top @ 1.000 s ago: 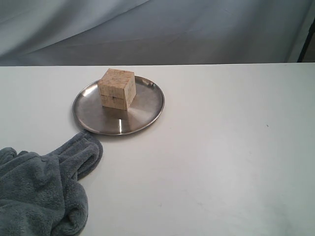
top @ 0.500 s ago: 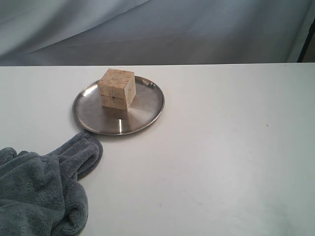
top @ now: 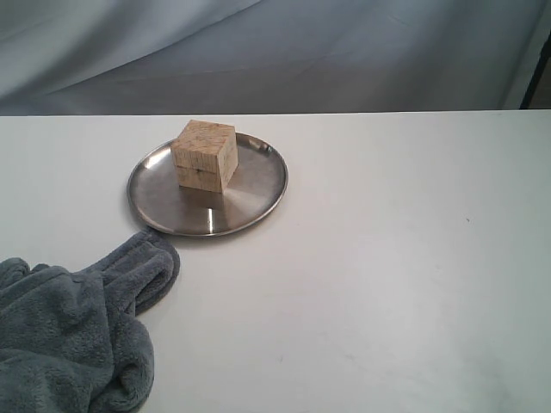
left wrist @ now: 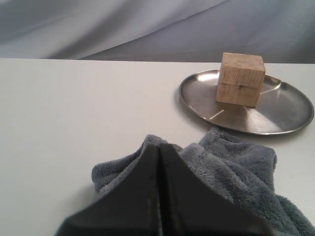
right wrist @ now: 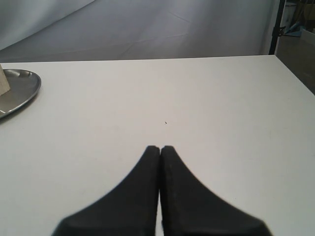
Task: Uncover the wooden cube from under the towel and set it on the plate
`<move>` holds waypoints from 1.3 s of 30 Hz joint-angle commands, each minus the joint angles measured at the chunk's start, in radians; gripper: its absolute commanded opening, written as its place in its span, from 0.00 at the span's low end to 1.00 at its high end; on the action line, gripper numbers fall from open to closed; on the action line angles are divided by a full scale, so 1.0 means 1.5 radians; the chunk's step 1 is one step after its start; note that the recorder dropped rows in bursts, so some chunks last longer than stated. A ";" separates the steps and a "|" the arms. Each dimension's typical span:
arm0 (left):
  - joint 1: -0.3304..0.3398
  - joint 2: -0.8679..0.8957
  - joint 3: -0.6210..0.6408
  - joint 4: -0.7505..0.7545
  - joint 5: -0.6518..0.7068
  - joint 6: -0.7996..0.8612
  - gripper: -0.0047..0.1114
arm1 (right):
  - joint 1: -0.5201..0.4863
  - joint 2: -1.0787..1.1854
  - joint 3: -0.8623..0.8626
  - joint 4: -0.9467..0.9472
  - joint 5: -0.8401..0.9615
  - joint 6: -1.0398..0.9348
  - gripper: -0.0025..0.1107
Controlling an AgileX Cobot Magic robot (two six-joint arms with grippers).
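The cube [top: 204, 155] stands on the plate [top: 254, 194]. The towel [top: 69, 335] lies bunched on the table [top: 387, 275], 1 fold just beside the plate rim. The left gripper [left wrist: 159, 146] is fully closed above the towel and holds nothing. The right gripper [right wrist: 160, 147] is also closed and empty, over the table.

Claw [left wrist: 159, 146] closed, towel [left wrist: 231, 167] just ahead on bench [left wrist: 74, 108]; beyond towel, cube [left wrist: 240, 79] upright on plate [left wrist: 285, 105].
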 commanded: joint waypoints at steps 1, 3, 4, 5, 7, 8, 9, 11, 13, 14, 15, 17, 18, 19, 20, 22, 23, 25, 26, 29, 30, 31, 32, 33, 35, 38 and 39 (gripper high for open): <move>-0.005 -0.002 0.003 0.001 -0.001 0.003 0.04 | 0.000 -0.003 0.003 -0.007 -0.001 0.001 0.02; -0.005 -0.002 0.003 0.001 -0.001 0.003 0.04 | 0.000 -0.003 0.003 -0.007 -0.001 0.001 0.02; -0.005 -0.002 0.003 0.001 -0.001 0.003 0.04 | 0.000 -0.003 0.003 -0.007 -0.001 0.001 0.02; -0.005 -0.002 0.003 0.001 -0.001 0.003 0.04 | 0.000 -0.003 0.003 -0.007 -0.001 0.001 0.02; -0.005 -0.002 0.003 0.001 -0.001 0.003 0.04 | 0.000 -0.003 0.003 -0.007 -0.001 0.001 0.02; -0.001 -0.002 0.003 0.001 -0.001 0.003 0.04 | 0.000 -0.003 0.003 -0.007 -0.001 0.001 0.02; 0.005 -0.002 0.003 0.001 -0.001 0.002 0.04 | 0.000 -0.003 0.003 -0.007 -0.001 0.001 0.02; 0.017 -0.002 0.003 0.000 -0.001 0.001 0.04 | 0.000 -0.003 0.003 -0.007 -0.001 0.002 0.02; 0.017 -0.002 0.003 0.000 -0.001 0.001 0.04 | 0.000 -0.003 0.003 -0.007 -0.001 0.002 0.02; 0.017 -0.002 0.003 0.000 -0.001 0.001 0.04 | 0.000 -0.003 0.003 -0.007 -0.001 0.002 0.02; 0.017 -0.002 0.003 0.000 -0.001 0.001 0.04 | 0.000 -0.003 0.003 -0.007 -0.001 0.002 0.02; 0.017 -0.002 0.003 0.000 -0.001 0.001 0.04 | 0.000 -0.003 0.003 -0.007 -0.001 0.002 0.02; 0.017 -0.002 0.003 0.000 -0.001 0.001 0.04 | 0.000 -0.003 0.003 -0.007 -0.001 0.002 0.02; 0.017 -0.002 0.003 0.000 -0.001 0.001 0.04 | 0.000 -0.003 0.003 -0.007 -0.001 0.002 0.02; 0.017 -0.002 0.003 0.000 -0.001 0.001 0.04 | 0.000 -0.003 0.003 -0.007 -0.001 0.002 0.02; 0.017 -0.002 0.003 0.000 -0.001 0.001 0.04 | 0.000 -0.003 0.003 -0.007 -0.001 0.001 0.02; 0.017 -0.002 0.003 0.000 -0.001 0.001 0.04 | 0.000 -0.003 0.003 -0.007 -0.001 0.001 0.02; 0.017 -0.002 0.003 0.000 -0.001 0.001 0.04 | 0.000 -0.003 0.003 -0.007 -0.001 0.001 0.02; 0.017 -0.002 0.003 0.000 -0.001 0.001 0.04 | 0.000 -0.003 0.003 -0.007 -0.001 0.001 0.02; 0.017 -0.002 0.003 0.000 -0.001 0.001 0.04 | 0.000 -0.003 0.003 -0.007 -0.001 0.001 0.02; 0.017 -0.002 0.003 0.000 -0.001 0.001 0.04 | 0.000 -0.003 0.003 -0.007 -0.001 0.001 0.02; 0.017 -0.002 0.003 0.000 -0.001 0.001 0.04 | 0.000 -0.003 0.003 -0.007 -0.001 0.001 0.02; 0.017 -0.002 0.003 0.000 -0.001 0.001 0.04 | 0.000 -0.003 0.003 -0.007 -0.001 0.001 0.02; 0.017 -0.002 0.003 0.000 -0.001 0.001 0.04 | 0.000 -0.003 0.003 -0.007 -0.001 0.001 0.02; 0.017 -0.002 0.003 0.000 -0.001 0.001 0.04 | 0.000 -0.003 0.003 -0.007 -0.001 0.001 0.02; 0.017 -0.002 0.003 0.000 -0.001 0.001 0.04 | 0.000 -0.003 0.003 -0.007 -0.001 0.001 0.02; 0.017 -0.002 0.003 0.000 -0.001 0.001 0.04 | 0.000 -0.003 0.003 -0.007 -0.001 0.001 0.02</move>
